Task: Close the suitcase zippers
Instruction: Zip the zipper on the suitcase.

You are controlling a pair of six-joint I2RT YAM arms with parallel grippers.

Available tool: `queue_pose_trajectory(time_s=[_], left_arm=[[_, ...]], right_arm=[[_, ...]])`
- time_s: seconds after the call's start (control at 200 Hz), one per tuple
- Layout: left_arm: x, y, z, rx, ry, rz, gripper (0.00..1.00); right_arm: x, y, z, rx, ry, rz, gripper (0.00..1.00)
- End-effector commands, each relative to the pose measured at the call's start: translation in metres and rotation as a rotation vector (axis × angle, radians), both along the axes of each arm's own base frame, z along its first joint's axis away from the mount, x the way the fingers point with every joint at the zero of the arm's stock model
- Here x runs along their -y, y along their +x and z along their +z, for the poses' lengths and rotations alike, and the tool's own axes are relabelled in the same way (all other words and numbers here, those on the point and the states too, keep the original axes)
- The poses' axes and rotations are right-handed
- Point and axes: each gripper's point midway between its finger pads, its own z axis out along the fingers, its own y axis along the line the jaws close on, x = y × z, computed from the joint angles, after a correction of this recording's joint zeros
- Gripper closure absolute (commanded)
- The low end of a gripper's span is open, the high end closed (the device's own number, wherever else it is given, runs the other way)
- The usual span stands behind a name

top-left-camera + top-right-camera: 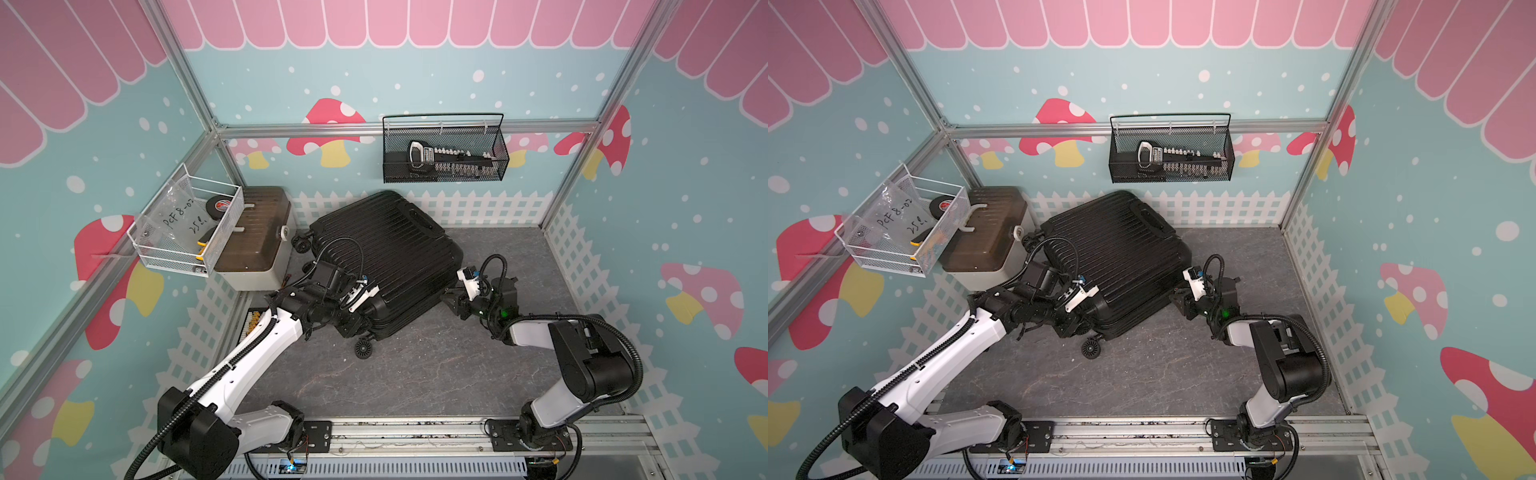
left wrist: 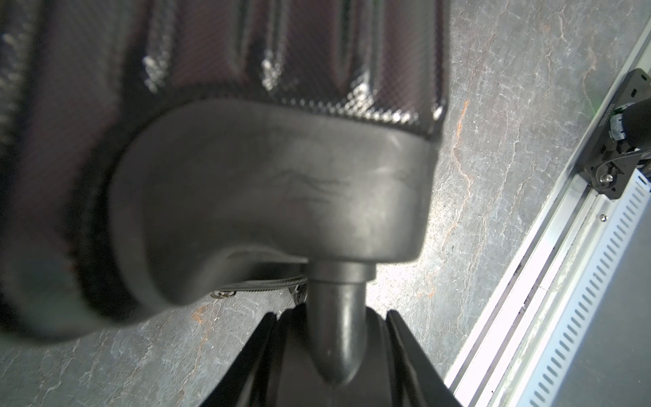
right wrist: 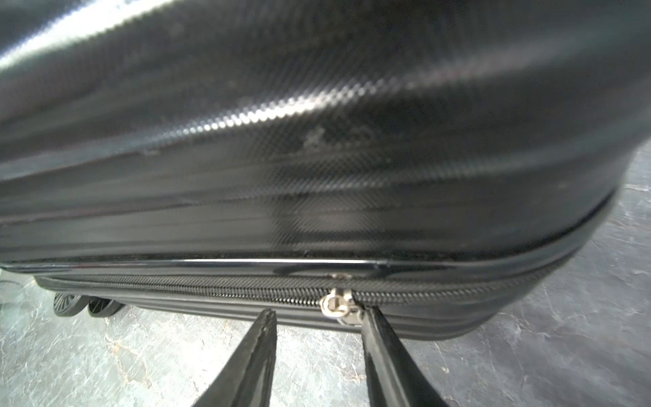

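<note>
**Bimanual zipper closure, approach to the pull.** The black ribbed suitcase [image 1: 386,249] lies flat on the grey tabletop [image 1: 415,374], left of centre and toward the far wall, with its two shells folded together. In both top views it is turned so that one long side wall faces near and right.

- **Zipper:** The zipper track [image 3: 176,290] runs along that wall. Its long axis stretches from the wheeled end at the near left to the rounded corner at the far right. A silvery zipper pull [image 3: 337,306] sits partway along the track, seemingly closer to the far-right corner.
- **Right arm:** The right gripper [image 3: 318,312] faces this wall squarely, jaws parted and nothing clasped. The pull lies just beyond the fingertips, off-centre in the gap, touching or almost touching the inner side of one finger [image 3: 378,338].
- **Left arm:** The left gripper [image 2: 329,313] is at the near-left corner. Its jaws flank a caster [image 2: 334,299] and appear clamped on it, presumably to steady the case.

The right arm is thus clearly the nearer to the pull.

**Judgement:** the coming move turns on centring the gap on the pull, closing, then drawing parallel to the track. Which stretch of the track remains unmeshed cannot be told from these views.
</note>
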Motion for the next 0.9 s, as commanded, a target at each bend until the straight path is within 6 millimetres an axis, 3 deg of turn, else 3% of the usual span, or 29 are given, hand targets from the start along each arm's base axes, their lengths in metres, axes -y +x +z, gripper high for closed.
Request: queue_pose_trajectory(time_s=[0.0, 0.14, 0.48, 0.776, 0.896], left_arm=[[0.006, -0.009, 0.011, 0.01, -0.044, -0.029, 0.72], [0.006, -0.009, 0.011, 0.01, -0.043, -0.029, 0.72], [0.006, -0.009, 0.011, 0.01, -0.044, -0.031, 0.72], [0.006, -0.009, 0.012, 0.015, -0.045, -0.032, 0.72], [0.006, -0.009, 0.013, 0.018, -0.046, -0.034, 0.72]], right_arm=[[0.001, 0.007, -0.003, 0.024, 0.003, -0.015, 0.61], [-0.006, 0.007, 0.002, 0.035, 0.031, 0.023, 0.73], [0.001, 0.0, 0.008, 0.069, 0.039, -0.014, 1.0], [0.008, -0.012, 0.007, 0.07, 0.033, -0.046, 1.0], [0.011, -0.012, 0.003, 0.058, 0.024, -0.068, 0.75]])
